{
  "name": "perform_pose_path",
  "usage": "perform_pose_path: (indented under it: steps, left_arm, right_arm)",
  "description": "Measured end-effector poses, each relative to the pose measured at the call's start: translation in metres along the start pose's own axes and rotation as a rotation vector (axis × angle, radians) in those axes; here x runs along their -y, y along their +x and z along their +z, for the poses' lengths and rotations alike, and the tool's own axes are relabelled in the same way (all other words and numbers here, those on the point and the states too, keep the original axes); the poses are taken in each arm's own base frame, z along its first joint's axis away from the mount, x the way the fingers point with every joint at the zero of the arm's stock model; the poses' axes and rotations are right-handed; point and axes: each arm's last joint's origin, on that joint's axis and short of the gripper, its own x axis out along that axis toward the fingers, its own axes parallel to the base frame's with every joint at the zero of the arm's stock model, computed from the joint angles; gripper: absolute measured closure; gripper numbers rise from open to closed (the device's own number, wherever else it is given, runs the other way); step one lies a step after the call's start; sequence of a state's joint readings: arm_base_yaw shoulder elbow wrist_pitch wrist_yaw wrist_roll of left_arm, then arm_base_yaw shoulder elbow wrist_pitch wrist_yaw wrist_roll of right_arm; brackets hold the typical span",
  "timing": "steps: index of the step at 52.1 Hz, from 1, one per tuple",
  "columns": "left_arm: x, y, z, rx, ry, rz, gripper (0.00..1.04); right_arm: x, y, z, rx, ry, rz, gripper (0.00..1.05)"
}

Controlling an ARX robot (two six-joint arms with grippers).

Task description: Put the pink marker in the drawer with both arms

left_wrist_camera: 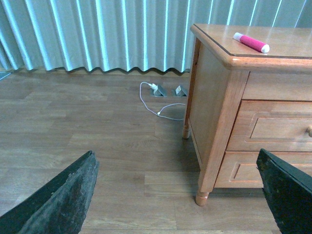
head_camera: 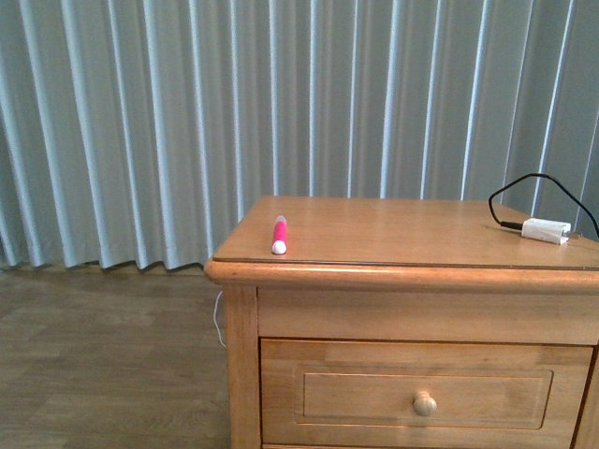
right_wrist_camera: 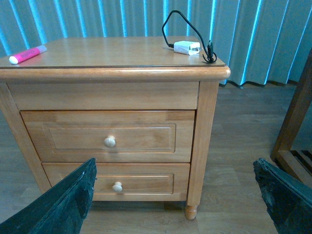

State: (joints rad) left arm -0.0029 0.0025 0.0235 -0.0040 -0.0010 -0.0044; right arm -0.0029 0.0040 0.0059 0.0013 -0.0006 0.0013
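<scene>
The short bright pink marker with a white end cap (head_camera: 279, 235) lies flat on the honey-brown wooden nightstand's top surface (head_camera: 393, 229), near its front left corner, with the cap towards the front edge. A white plug with a black cable (head_camera: 545, 230) rests at the surface's right side, well apart from the marker. Below, the taller drawer with a recessed panel front (head_camera: 374, 398) is closed, and its round wooden knob (head_camera: 425, 403) is untouched. The right wrist view shows the shallower drawer (right_wrist_camera: 146, 183) beneath it, also closed. The left tool (left_wrist_camera: 175, 158) hangs released over the wood-plank floor (left_wrist_camera: 97, 141) beside the nightstand, its black fingers (left_wrist_camera: 63, 200) spread wide. The right tool (right_wrist_camera: 174, 165) is likewise released and empty, facing the drawer fronts.
</scene>
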Motion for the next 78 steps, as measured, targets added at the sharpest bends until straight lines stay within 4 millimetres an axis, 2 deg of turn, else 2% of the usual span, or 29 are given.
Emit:
perform_pose_path:
  steps: [49, 53, 56, 60, 67, 73, 78]
  left_arm:
    - [0.000, 0.000, 0.000, 0.000, 0.000, 0.000, 0.06]
    - [0.000, 0.000, 0.000, 0.000, 0.000, 0.000, 0.06]
    - [0.000, 0.000, 0.000, 0.000, 0.000, -0.001, 0.06]
    - [0.000, 0.000, 0.000, 0.000, 0.000, 0.000, 0.06]
    - [0.000, 0.000, 0.000, 0.000, 0.000, -0.001, 0.06]
    - [0.000, 0.000, 0.000, 0.000, 0.000, -0.001, 0.06]
    - [0.000, 0.000, 0.000, 0.000, 0.000, 0.000, 0.06]
  right_arm:
    - [0.000, 0.000, 0.000, 0.000, 0.000, 0.000, 0.09]
    - [0.000, 0.001, -0.001, -0.130, -0.050, 0.031, 0.09]
    - [-0.001, 0.008, -0.002, -0.216, -0.098, 0.051, 0.09]
    - [-0.003, 0.022, 0.002, -0.241, -0.117, 0.066, 0.09]
    - [-0.016, 0.067, 0.011, -0.271, -0.143, 0.096, 0.09]
    - [-0.034, 0.106, 0.005, -0.325, -0.145, 0.132, 0.09]
    - [-0.059, 0.143, -0.005, -0.357, -0.147, 0.171, 0.09]
